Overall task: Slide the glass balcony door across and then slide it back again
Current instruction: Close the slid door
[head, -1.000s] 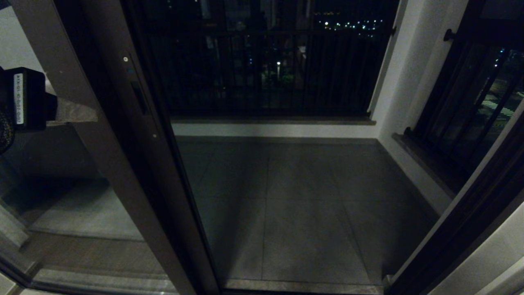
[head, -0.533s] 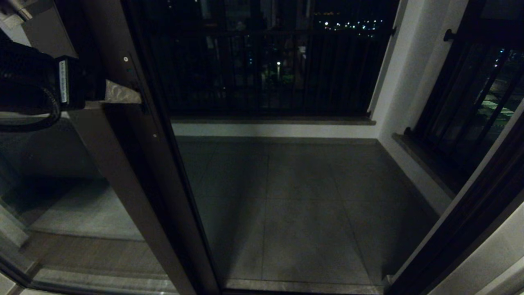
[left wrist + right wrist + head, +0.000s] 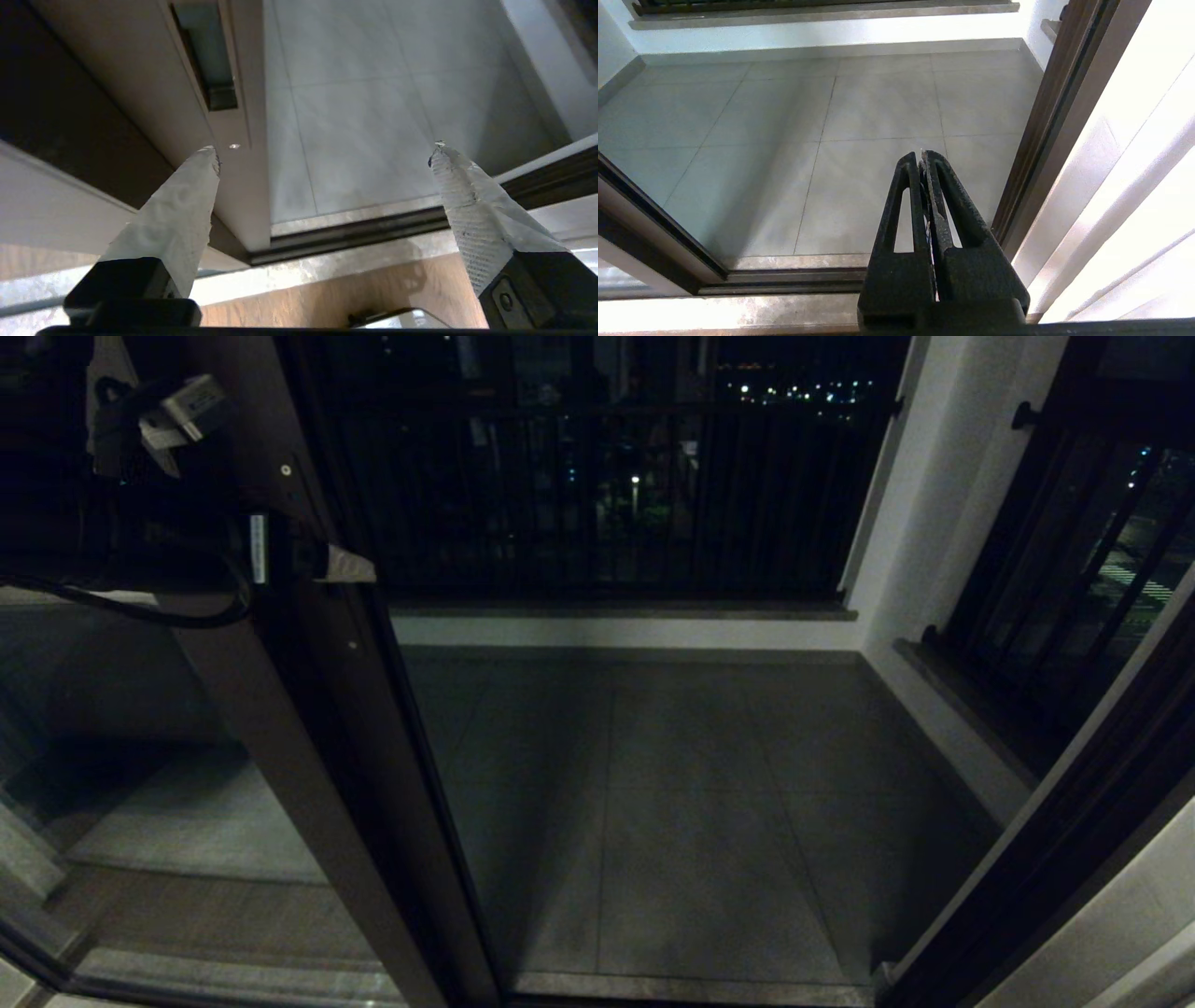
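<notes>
Door [image 3: 308, 728]: on the left of the head view, its brown stile leaning across the frame; the opening to its right shows the tiled balcony floor [image 3: 672, 821].
Handle slot [image 3: 208, 60]: recessed in the stile, a small screw [image 3: 234, 146] just beside it.
Left tool [image 3: 324, 149]: raised at the stile near the slot, fingers spread wide, holding nothing; one fingertip [image 3: 205, 161] lies close against the stile face.
Right tool [image 3: 923, 161]: low by the right door frame, fingers pressed together, empty.
Railing [image 3: 607, 495]: black bars at the balcony's far side.
</notes>
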